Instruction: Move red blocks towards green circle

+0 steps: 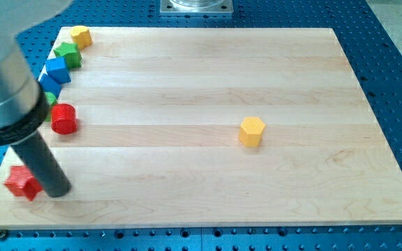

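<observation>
The red cylinder [64, 118] stands near the board's left edge, right beside the green circle block [51, 98], which my arm mostly hides. The red star [21, 183] lies at the board's bottom left corner. My tip [56, 190] rests on the board just right of the red star, touching or nearly touching it. The rod rises up and left from there and covers part of the left edge.
A blue block [57, 69], another blue block [49, 84], a green block [68, 52] and a yellow block [81, 34] line the upper left edge. A yellow hexagon block [252, 131] sits right of the middle. The wooden board [208, 181] ends close below the star.
</observation>
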### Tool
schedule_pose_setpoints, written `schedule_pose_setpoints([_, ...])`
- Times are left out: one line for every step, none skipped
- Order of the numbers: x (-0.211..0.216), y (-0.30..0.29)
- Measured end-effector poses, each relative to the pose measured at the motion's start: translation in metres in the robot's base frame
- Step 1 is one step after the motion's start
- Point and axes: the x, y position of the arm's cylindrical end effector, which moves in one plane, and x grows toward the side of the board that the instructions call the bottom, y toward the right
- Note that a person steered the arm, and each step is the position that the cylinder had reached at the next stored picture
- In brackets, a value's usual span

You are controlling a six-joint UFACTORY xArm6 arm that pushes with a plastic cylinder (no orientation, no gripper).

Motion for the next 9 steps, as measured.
schedule_pose_setpoints([0.038, 0.015])
schedule_pose_setpoints([0.003, -0.008])
schedule_pose_setpoints([-0.020, 0.013])
schedule_pose_setpoints([0.036, 0.012])
schedule_pose_setpoints([0.021, -0.037])
schedule_pose_setpoints([-0.014, -0.034])
schedule_pose_setpoints([0.030, -0.063])
schedule_pose_setpoints([-0.021, -0.077])
schedule_pose_setpoints([-0.036, -0.028])
